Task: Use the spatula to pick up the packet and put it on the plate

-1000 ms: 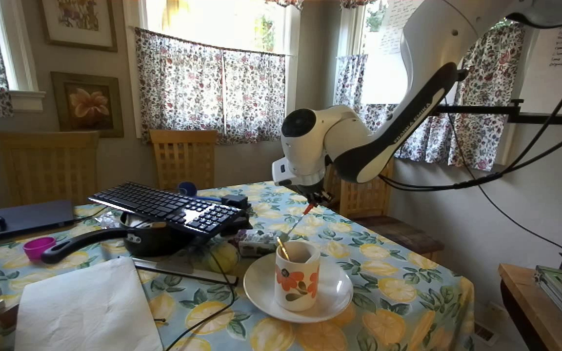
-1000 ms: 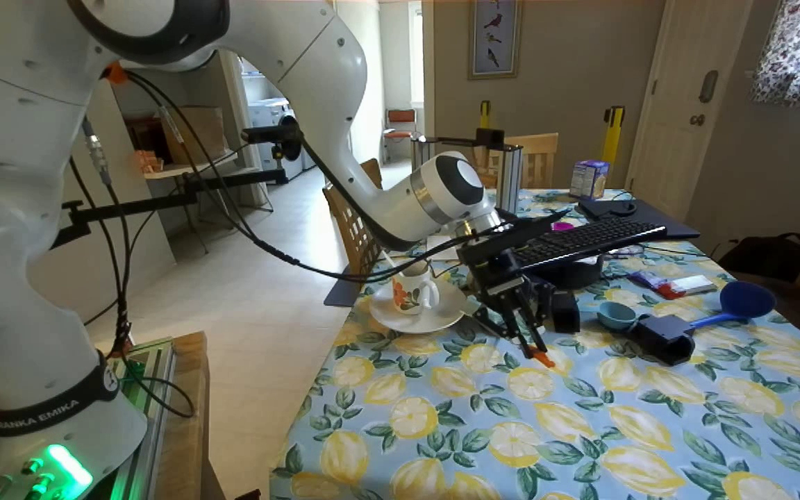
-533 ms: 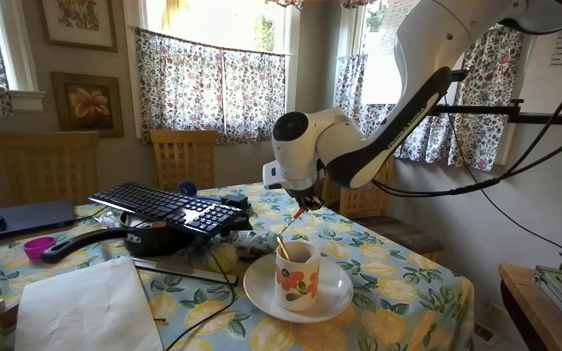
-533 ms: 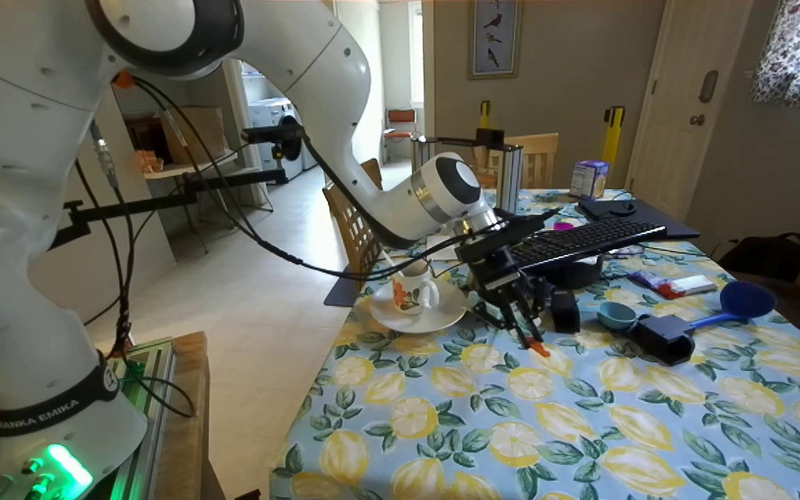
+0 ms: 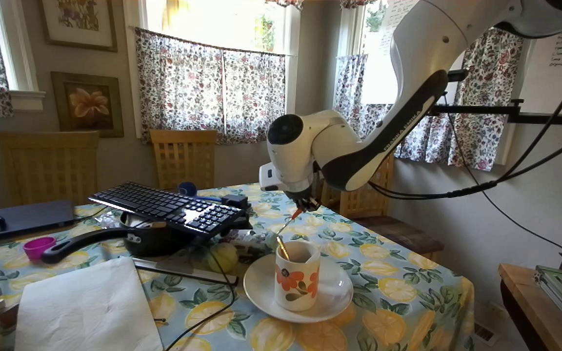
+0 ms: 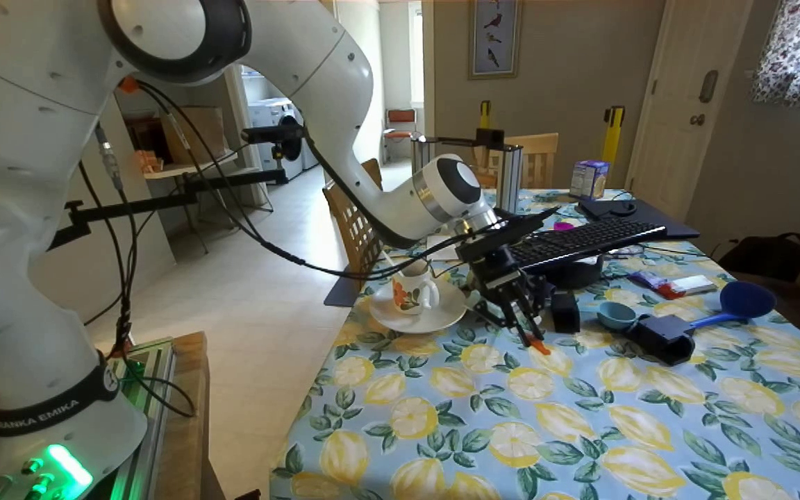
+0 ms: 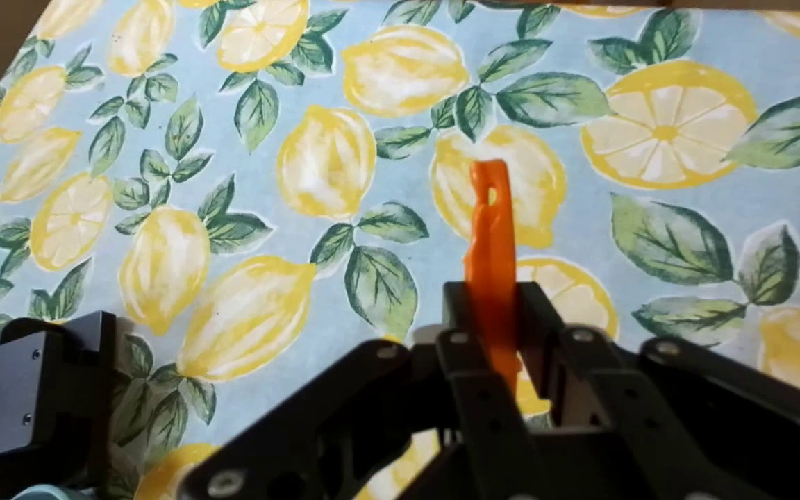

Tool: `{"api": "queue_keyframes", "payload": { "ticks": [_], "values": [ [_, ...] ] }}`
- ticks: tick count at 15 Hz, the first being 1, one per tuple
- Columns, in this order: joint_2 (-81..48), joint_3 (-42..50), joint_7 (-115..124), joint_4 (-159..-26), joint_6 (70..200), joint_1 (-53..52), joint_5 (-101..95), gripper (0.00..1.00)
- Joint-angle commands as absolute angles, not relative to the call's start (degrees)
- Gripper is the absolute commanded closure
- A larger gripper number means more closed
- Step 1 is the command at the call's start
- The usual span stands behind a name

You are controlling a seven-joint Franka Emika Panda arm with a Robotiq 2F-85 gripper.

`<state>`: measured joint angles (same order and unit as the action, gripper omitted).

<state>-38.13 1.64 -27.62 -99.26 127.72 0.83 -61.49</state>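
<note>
My gripper is shut on the orange handle of a slim spatula. In an exterior view the gripper is behind the cup, and the spatula's thin shaft slants down to a pale head, partly hidden by the cup. A crinkly, silvery, patterned packet lies beside that head; whether they touch I cannot tell. The round white plate stands nearer that camera, with the orange-flowered cup on it. The plate also shows beside the gripper. The packet is out of the wrist view.
A yellow-green ball sits near packet and plate. A keyboard rests over a black pan. A gold stick leans in the cup. A blue ladle, teal cup and black device stand beyond the gripper.
The gripper and spatula have shifted left and slightly down in an exterior view, with the spatula's head moving toward the packet. The packet looks tilted and darker than a second ago.
</note>
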Motion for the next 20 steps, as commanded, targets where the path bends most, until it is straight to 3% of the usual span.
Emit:
{"api": "queue_keyframes", "payload": {
  "ticks": [1,20],
  "values": [
    [-38.77,2.27,-28.28,-98.64,125.37,1.13,-62.67,0.95],
    [-37.21,4.15,-37.05,-102.44,126.36,7.24,-63.60,0.95]
  ]
}}
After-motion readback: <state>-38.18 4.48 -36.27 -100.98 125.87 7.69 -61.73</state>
